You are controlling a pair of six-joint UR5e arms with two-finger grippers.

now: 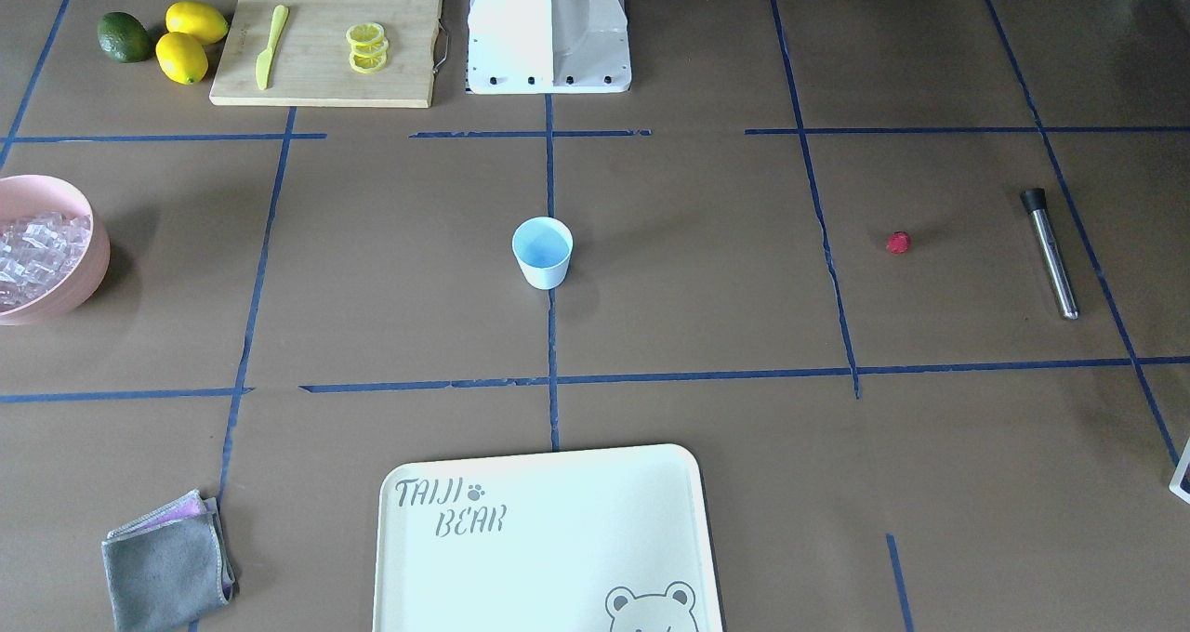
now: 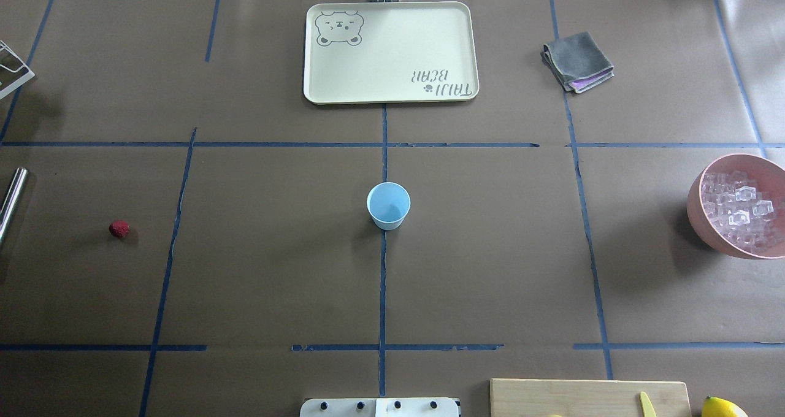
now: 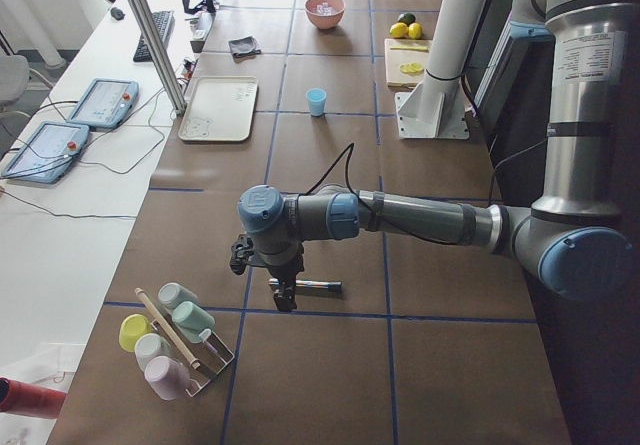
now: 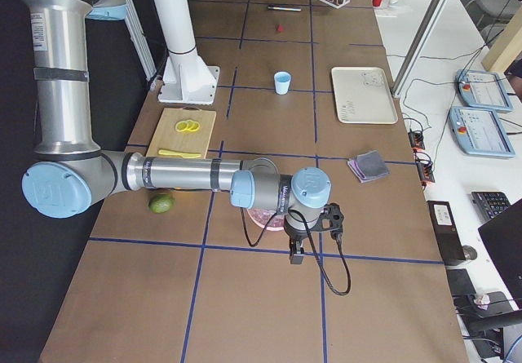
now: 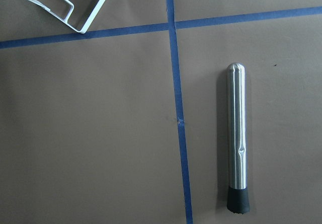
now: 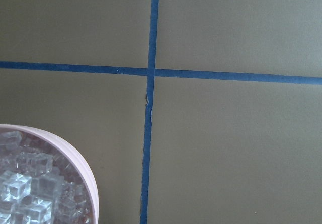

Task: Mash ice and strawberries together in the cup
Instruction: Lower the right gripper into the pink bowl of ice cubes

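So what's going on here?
Nothing has gone into the light-blue cup yet; it stands empty mid-table. The strawberry lies on the table, and the ice is in the pink bowl. The left gripper hangs near the steel muddler, the right gripper by the bowl.

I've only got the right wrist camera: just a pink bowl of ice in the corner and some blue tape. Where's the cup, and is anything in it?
Observer: The cup stands upright at the centre of the table, on a tape line, and it is empty.
Operator: What else goes in?
Observer: The strawberry lies on the robot's left side, well apart from the cup.
Operator: Anything to mash with?
Observer: A steel muddler lies flat farther left, past the strawberry, below the left wrist camera.
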